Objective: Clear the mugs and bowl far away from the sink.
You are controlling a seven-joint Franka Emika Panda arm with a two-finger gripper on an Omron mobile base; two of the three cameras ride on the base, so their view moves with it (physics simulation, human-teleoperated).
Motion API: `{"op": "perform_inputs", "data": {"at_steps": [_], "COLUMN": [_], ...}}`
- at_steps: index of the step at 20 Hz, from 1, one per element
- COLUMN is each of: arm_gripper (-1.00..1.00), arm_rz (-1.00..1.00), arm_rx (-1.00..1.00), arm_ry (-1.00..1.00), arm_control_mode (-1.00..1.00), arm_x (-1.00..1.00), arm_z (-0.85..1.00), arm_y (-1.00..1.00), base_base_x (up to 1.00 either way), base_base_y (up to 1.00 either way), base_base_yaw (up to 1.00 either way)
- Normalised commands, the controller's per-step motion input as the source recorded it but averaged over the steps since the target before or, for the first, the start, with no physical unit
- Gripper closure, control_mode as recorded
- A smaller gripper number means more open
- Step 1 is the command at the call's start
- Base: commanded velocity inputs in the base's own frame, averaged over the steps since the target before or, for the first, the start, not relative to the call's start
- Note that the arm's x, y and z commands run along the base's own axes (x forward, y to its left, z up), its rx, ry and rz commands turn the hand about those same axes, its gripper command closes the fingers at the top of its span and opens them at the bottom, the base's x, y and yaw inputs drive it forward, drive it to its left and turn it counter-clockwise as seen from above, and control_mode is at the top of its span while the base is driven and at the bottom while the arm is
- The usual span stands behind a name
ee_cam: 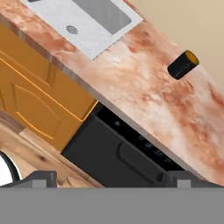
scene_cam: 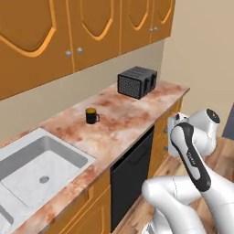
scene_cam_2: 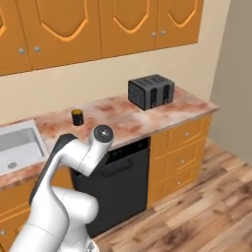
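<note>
A black mug with an orange inside stands upright on the marbled counter, a short way right of the sink. The same mug shows in the right base view, beside the sink. In the hand view the mug is at the upper right and the sink at the top. My gripper is open, its fingertips wide apart with nothing between them. It hangs in front of the counter edge, well short of the mug. The bowl is out of view.
A black toaster sits at the counter's far right end by the wall. A black dishwasher front is under the counter below the mug, with orange cabinet doors on both sides. Wall cabinets hang above. Wooden floor lies to the right.
</note>
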Motion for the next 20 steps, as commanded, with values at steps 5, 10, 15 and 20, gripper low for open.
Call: {"op": "perform_inputs", "data": {"at_steps": [5, 10, 15, 20], "arm_gripper": [-1.0, -1.0, -1.0, -1.0], "arm_rz": [0.0, 0.0, 0.0, 0.0], "arm_rx": [0.0, 0.0, 0.0, 0.0], "arm_ry": [0.0, 0.0, 0.0, 0.0], "arm_control_mode": [1.0, 1.0, 1.0, 1.0], "arm_x": [0.0, 0.0, 0.0, 0.0], "arm_z": [0.0, 0.0, 0.0, 0.0], "arm_y": [0.0, 0.0, 0.0, 0.0], "base_base_x": [0.28, 0.32, 0.25, 0.31], "base_base_y": [-0.31, -0.43, -0.45, -0.38], "base_base_yaw": [0.43, 0.39, 0.35, 0.36]}}
